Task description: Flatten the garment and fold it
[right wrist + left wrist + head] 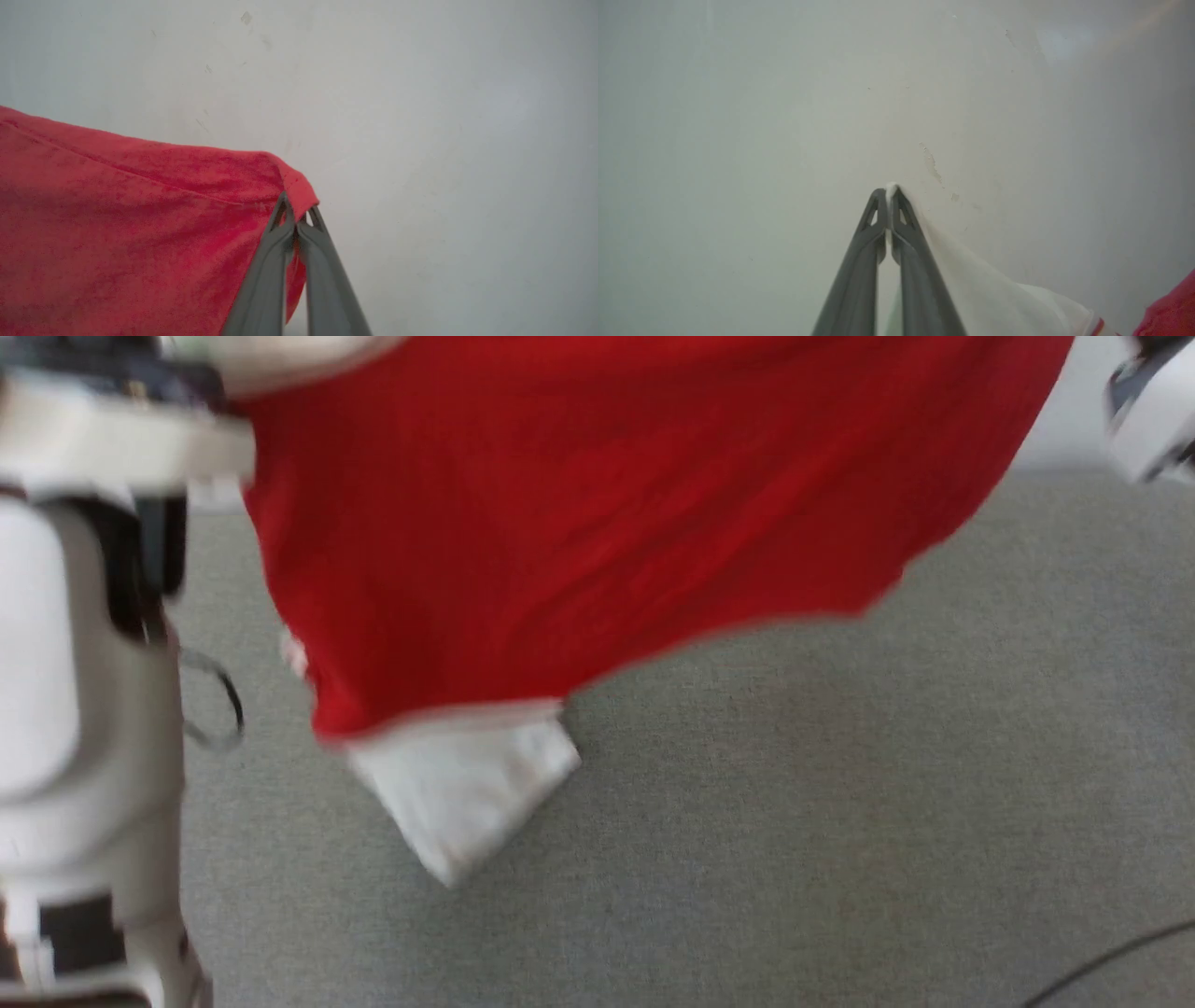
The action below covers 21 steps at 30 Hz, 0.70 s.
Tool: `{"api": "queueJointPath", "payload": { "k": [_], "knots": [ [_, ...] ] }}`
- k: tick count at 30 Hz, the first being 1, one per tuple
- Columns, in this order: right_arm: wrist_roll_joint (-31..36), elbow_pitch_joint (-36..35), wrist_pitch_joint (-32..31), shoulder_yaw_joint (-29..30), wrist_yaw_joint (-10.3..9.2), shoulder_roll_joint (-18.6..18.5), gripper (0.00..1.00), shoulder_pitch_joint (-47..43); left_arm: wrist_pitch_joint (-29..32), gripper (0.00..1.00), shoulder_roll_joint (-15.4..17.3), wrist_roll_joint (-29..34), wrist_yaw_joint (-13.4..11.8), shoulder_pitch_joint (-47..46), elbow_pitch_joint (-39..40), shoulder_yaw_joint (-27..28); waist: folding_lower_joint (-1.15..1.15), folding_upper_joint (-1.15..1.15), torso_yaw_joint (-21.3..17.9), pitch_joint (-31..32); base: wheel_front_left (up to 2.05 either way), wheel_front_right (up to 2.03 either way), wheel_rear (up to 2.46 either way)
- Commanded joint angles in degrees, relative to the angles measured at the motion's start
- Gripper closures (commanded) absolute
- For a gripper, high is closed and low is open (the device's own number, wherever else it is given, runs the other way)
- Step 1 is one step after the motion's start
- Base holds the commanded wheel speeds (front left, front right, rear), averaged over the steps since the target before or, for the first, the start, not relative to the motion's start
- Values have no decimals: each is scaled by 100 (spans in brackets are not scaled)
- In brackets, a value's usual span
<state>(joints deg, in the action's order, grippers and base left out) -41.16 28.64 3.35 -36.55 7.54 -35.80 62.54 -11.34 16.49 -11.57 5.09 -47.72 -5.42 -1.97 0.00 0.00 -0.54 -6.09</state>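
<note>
Flattening step: shirt (pixel 607 504) hangs lifted.
Left pincer (pixel 889 193) clamps the sleeve (pixel 985 289), right pincer (pixel 297 214) the red edge (pixel 299 186); next likely spreading it flat.

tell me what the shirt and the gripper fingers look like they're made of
The garment: soft, matte, knit-looking fabric; it drapes, has a fuzzy surface and a stitched hem. Fingers of the left gripper and right gripper: matte grey, likely moulded plastic, with cut-out windows near the tips.
</note>
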Motion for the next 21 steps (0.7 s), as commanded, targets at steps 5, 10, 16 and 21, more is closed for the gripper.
{"api": "queueJointPath", "payload": {
  "k": [5,10,16,21],
  "knots": [
    [400,50,-25,805,-5,258,100,622,73,100,59,7,106,-1461,-629,-191,0,0,-128,-684,0,0,0],
    [973,123,-136,1359,-5,478,100,1363,66,100,113,-41,159,-2819,-1396,-308,0,0,-186,-1350,0,0,0],
    [1515,329,-246,1900,-5,779,100,2379,-7,100,213,-86,188,-4329,-2239,-352,0,0,-240,-2115,0,0,0],
    [1870,536,-252,2036,-5,1030,100,3042,-166,100,320,15,193,-5197,-2639,-409,0,0,-311,-2518,0,0,0]
  ]
}}
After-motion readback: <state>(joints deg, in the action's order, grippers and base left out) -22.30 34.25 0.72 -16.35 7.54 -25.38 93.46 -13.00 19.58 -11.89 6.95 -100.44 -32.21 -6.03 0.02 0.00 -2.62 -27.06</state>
